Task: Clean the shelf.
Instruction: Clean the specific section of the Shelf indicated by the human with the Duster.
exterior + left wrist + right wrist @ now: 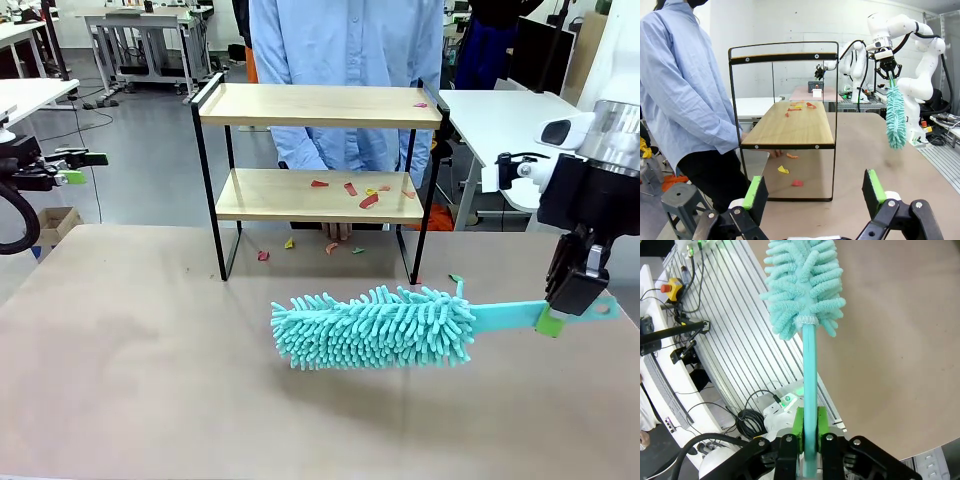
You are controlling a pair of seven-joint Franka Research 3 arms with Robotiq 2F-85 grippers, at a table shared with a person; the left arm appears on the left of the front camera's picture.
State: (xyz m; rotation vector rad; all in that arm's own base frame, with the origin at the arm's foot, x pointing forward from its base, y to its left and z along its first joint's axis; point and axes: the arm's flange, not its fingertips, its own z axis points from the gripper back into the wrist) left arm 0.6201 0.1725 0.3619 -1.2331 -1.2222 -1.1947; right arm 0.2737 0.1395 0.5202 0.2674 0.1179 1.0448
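At 12 o'clock on the counter (150,380): shelf (320,105), upright, a person (345,50) just behind it. On its lower board, toward 3 o'clock: red and yellow scraps (368,200); more on the counter beneath. On the top board's 3 o'clock corner: one pink speck, perhaps another scrap. At 4 o'clock: right gripper (562,305), fingers closed tight on the handle of a teal duster (375,328), head level, pointing toward 9 o'clock, clear of the shelf. At 9 o'clock: left gripper (815,192), fingers spread wide, holding nothing.
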